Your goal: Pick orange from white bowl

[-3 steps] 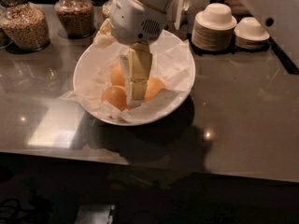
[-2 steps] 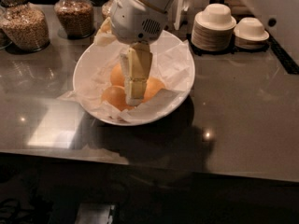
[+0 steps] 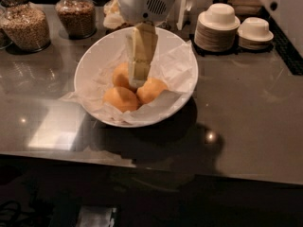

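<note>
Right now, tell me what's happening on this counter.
The robot's two-finger gripper reaches down over the wide glossy white bowl, lined with crumpled white paper. Its tip hovers above three round yellow-orange oranges, all resting in the bowl; none is lifted yet. Glass jars of grain and stacked small white bowls stand behind.

No text, label, brand, number or sign can be read. The jars (image 3: 26, 25) show bare glass, the stacked bowls (image 3: 218, 25) are plain white, and the arm housing (image 3: 142, 1) carries only a vent grille. Nothing is printed on the paper (image 3: 177, 65) in the white bowl (image 3: 94, 56). The gripper (image 3: 138, 82), also unmarked, hangs over the white bowl with its tip above the oranges (image 3: 121, 98).
</note>
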Action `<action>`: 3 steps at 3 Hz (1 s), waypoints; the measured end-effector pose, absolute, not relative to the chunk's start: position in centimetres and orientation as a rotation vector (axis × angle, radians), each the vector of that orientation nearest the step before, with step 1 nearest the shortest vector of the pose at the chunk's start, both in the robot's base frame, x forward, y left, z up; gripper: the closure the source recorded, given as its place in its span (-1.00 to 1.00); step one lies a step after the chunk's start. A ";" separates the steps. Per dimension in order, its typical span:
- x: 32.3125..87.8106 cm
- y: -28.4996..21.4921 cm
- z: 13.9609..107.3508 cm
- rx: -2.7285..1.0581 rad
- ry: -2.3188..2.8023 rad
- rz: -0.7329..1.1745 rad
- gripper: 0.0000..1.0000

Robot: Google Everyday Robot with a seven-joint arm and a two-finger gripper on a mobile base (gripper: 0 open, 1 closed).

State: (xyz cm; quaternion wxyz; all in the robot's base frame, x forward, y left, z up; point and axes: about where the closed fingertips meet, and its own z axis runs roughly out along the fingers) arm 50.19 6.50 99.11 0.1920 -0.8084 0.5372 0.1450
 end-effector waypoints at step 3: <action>56.2 2.0 98.3 -2.033 1.673 0.349 -1.00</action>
